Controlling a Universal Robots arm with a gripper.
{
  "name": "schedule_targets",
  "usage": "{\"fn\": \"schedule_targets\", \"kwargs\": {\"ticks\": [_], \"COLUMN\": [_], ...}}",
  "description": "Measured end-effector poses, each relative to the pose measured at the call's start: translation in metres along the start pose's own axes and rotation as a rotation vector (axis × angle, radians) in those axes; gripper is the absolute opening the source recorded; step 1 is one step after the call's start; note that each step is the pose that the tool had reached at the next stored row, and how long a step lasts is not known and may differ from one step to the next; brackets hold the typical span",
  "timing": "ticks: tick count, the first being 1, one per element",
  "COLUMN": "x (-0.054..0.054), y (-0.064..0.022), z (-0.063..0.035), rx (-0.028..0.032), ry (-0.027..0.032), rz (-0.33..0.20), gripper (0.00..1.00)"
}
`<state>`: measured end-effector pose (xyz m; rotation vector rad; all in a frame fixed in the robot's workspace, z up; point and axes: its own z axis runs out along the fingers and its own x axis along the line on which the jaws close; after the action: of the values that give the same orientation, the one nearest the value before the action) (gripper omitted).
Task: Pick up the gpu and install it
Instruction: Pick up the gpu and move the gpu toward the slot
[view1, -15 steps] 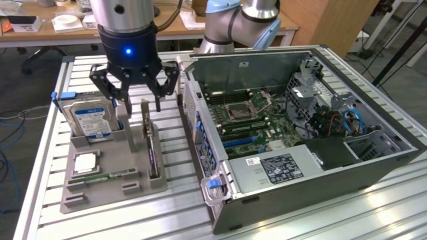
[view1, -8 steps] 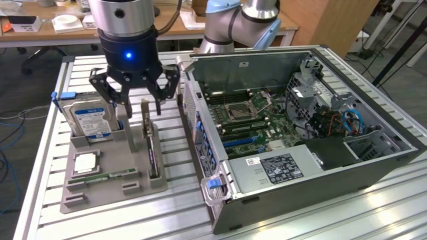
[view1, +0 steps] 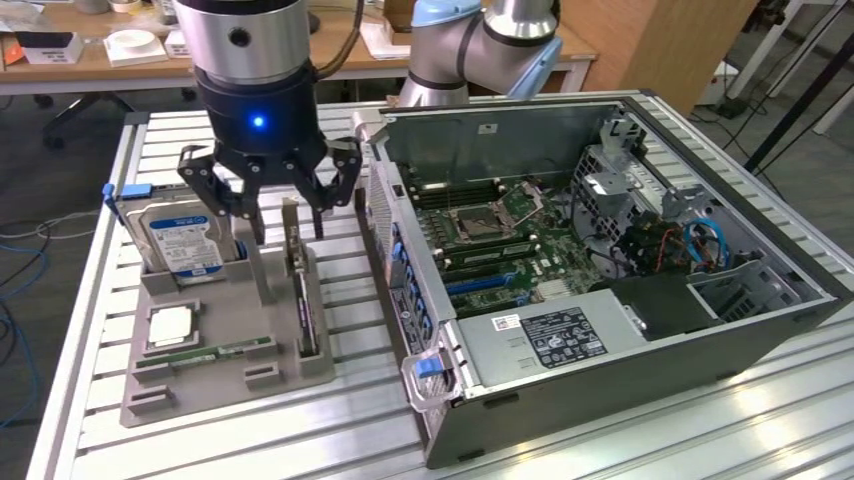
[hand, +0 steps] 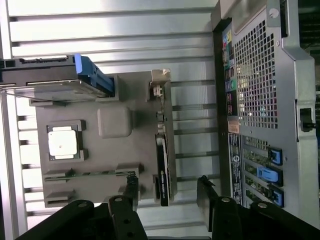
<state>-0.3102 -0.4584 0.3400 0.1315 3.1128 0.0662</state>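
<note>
Hovering open above the gray tray (view1: 200, 385), the gripper (view1: 274, 222) spreads its fingers either side of the gpu (view1: 304, 300), which stands on edge beside the hard drive (view1: 180, 240).

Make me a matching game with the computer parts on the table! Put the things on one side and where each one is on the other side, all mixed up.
Things:
1. thin black gpu card
2. boxy silver hard drive with blue-white label
3. flat square silver chip
4. big grey metal computer case

Places:
A. lying flat in a square pocket of the grey tray
B. side open, on the exterior view's right of the tray
C. on edge in a tray slot, below the open black pincer
D. standing upright, on the exterior view's left of the gpu

Pairs: 1-C, 2-D, 3-A, 4-B
</note>
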Motion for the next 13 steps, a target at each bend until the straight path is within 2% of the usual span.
{"fn": "schedule_targets", "kwargs": {"ticks": [6, 13], "x": [0.0, 0.0], "y": [-0.0074, -0.0089], "z": [0.0017, 0.0132], "rx": [0.0, 0.0], "ry": [0.0001, -0.0003], "rz": [0.0, 0.0], "gripper": [0.59, 0.59]}}
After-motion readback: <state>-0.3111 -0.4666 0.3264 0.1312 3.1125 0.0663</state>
